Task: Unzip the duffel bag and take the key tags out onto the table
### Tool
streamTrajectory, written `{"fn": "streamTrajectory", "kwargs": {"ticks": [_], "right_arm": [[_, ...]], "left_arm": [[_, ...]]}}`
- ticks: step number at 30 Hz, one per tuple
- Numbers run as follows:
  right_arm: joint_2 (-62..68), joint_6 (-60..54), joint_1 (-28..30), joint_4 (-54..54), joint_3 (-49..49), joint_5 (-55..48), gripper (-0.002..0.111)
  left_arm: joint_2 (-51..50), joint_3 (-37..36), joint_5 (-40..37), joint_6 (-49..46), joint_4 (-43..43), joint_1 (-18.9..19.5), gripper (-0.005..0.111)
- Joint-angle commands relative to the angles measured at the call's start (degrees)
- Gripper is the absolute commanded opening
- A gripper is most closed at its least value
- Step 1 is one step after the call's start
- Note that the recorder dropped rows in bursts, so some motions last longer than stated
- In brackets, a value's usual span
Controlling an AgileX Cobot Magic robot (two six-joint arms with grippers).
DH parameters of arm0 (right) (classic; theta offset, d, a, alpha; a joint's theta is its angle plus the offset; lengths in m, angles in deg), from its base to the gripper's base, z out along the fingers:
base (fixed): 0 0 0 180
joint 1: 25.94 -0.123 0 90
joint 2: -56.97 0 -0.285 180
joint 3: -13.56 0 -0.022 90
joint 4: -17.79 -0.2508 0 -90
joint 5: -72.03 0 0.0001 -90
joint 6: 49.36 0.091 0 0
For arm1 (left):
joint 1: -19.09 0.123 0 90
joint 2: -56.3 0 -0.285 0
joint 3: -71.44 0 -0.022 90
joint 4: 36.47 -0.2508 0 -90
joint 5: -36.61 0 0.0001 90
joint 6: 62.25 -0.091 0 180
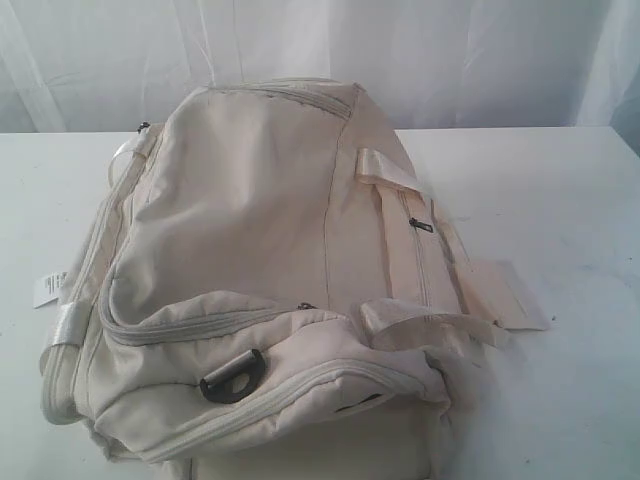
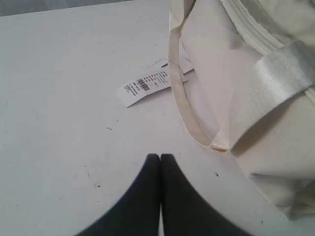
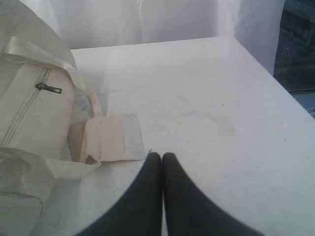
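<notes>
In the exterior view we see the large cream-beige fabric duffel bag (image 1: 250, 220) lying in the middle of the wide flat white table (image 1: 560, 200), its near end reaching the lower edge of the picture; the curved zips that we can make out on it look closed; a black D-ring (image 1: 232, 378) sits on the near end, a looped cream webbing handle (image 1: 420, 325) lies at its right side, and a small white paper label (image 1: 48, 288) rests on the tabletop at its left.

In the left wrist view the left gripper (image 2: 160, 157) hangs over bare table just beside the duffel bag; its black fingers (image 2: 142, 196) are pressed together with nothing between them; ahead of them the barcoded label lies flat, a cream webbing strap (image 2: 184, 103) crossing over it.

In the right wrist view the right gripper (image 3: 162, 156) likewise has its jaws pressed together and empty above the table; just ahead of them a flat beige rectangular pad (image 3: 110, 137) lies on the tabletop against the bag; a dark metal zip pull (image 3: 48, 88) sits on the bag's side; a white curtain (image 3: 147, 19) hangs behind the table.
</notes>
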Motion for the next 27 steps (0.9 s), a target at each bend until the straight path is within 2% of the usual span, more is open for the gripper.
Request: {"fn": "streamTrajectory", "kwargs": {"ticks": [1,14,19,27], "right_arm": [[-0.27,0.04,-0.22,0.17,-0.11,0.03,0.0],[-0.27,0.04,-0.22,0.17,-0.11,0.03,0.0],[-0.27,0.04,-0.22,0.17,-0.11,0.03,0.0],[-0.27,-0.71,-0.21,0.67,-0.11,0.03,0.0]], "left_arm": [[0.19,-0.27,-0.17,0.4,0.11,0.04,0.0],[0.19,-0.27,-0.17,0.4,0.11,0.04,0.0],[0.19,-0.27,0.35,-3.09,-0.32,0.04,0.0],[0.19,-0.27,16.22,-2.67,-0.22,0.04,0.0]]}}
